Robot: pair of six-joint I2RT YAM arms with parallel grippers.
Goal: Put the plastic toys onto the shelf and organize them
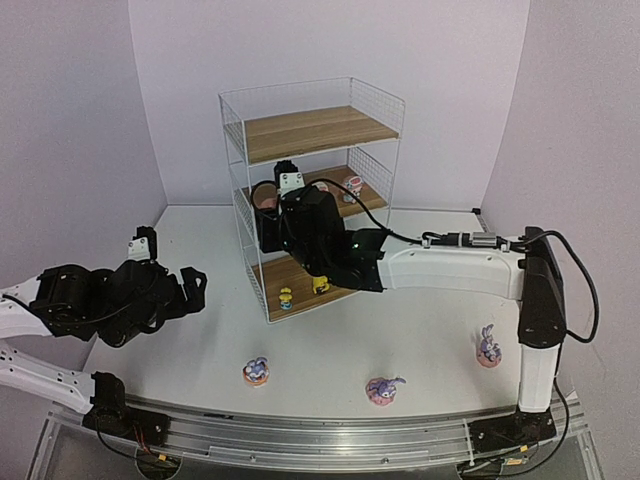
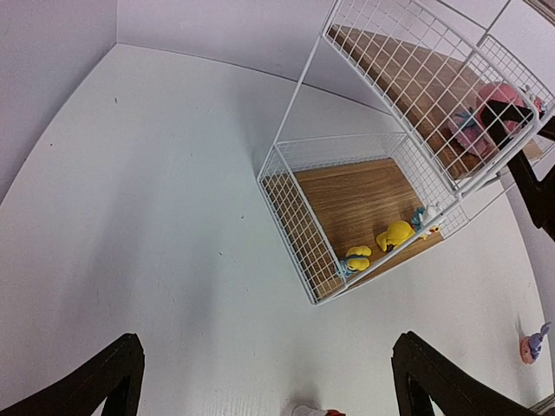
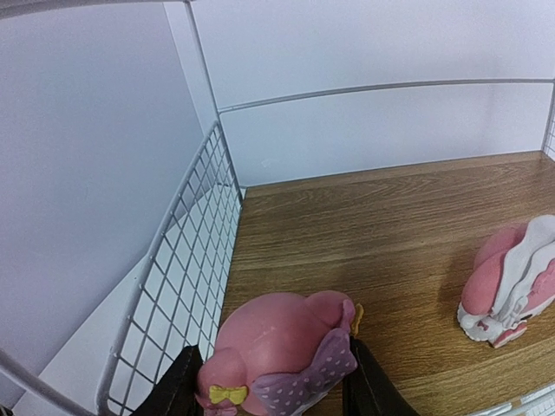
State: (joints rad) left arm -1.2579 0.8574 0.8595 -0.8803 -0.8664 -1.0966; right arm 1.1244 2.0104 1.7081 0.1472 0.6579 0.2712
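Observation:
My right gripper (image 3: 270, 388) is shut on a pink toy with a purple dotted bow (image 3: 277, 334), low over the left end of the middle board (image 3: 390, 225) of the shelf (image 1: 310, 130). In the top view this gripper (image 1: 266, 198) reaches into the rack from the right. Another pink-white toy (image 3: 512, 290) lies on the same board, further right. Small yellow toys (image 1: 286, 297) (image 1: 321, 285) sit at the front of the bottom board. Three purple bunnies stand on the table: (image 1: 256, 371), (image 1: 383, 389), (image 1: 488, 346). My left gripper (image 1: 185, 290) hangs open and holds nothing, left of the shelf.
The wire side wall (image 3: 186, 260) of the rack stands close to the left of the held toy. In the left wrist view the bottom board (image 2: 347, 195) carries yellow toys (image 2: 357, 257) (image 2: 395, 234). A metal rail (image 1: 330, 440) runs along the near edge.

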